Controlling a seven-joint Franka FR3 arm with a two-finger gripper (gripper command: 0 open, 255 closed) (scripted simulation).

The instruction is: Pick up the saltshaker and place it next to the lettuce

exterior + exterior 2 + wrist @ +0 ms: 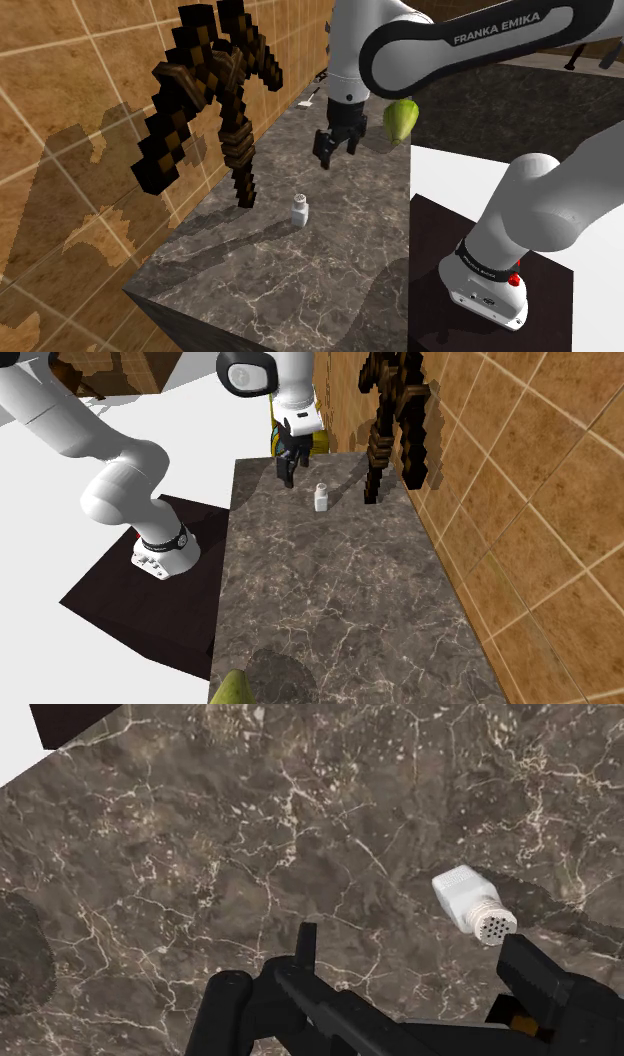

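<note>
Saltshaker [299, 209] stands upright on counter [300, 285], claw [336, 146] hovering nearby, fingers [306, 944] apart.

Lettuce [401, 120]: just below arm [450, 48] in shoulder view; in 2nd ext. view mostly cut off by bottom edge. Pixelated pickaxe [398, 412]: head cut by top edge. Small pale item [308, 99] at far end of counter [300, 275]: too small to ID. Fingers [545, 989]: bases cut by bottom edge, wrist view.
</note>
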